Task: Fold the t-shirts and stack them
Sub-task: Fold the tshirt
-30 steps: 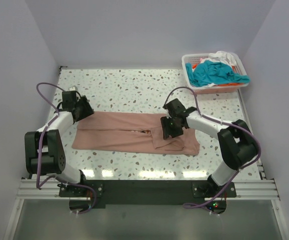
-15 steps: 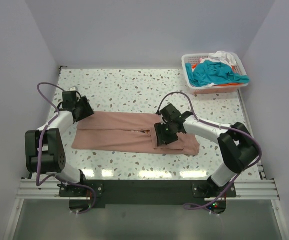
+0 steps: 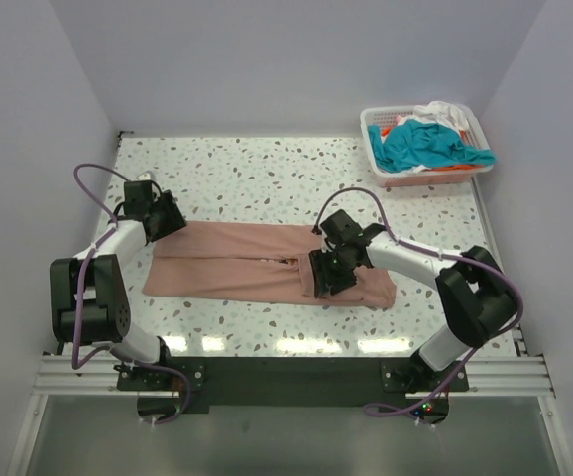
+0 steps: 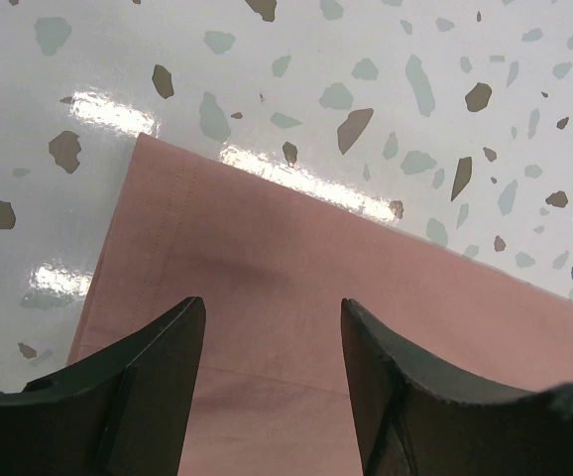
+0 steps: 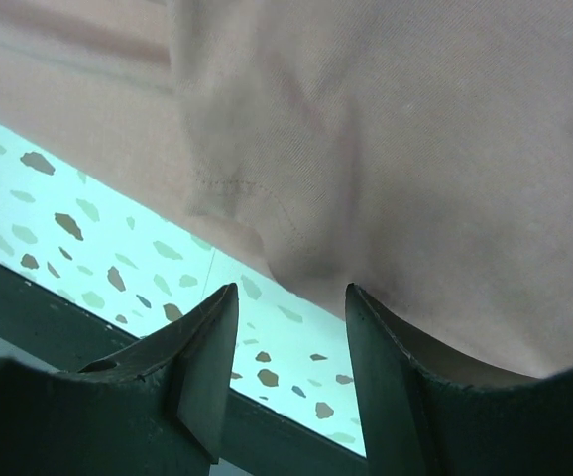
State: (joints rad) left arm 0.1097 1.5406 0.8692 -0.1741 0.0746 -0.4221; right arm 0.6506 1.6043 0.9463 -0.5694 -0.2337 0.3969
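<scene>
My right hand (image 5: 291, 297), open, hovers over the near edge of the salmon-pink cloth t-shirt (image 3: 237, 266), which stretches left to my open left hand (image 4: 272, 317).

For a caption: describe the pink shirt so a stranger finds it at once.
On the speckled table, near its front edge, lies the salmon-pink t-shirt, a long flat band. Only it is spread out; the other shirts are bunched in the white basket.

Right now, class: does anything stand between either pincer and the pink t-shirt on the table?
Nothing visible does. The left pincer is open over the far left corner of the pink t-shirt. The right pincer is open over its near right edge. Only cloth and table show in the gaps.
</scene>
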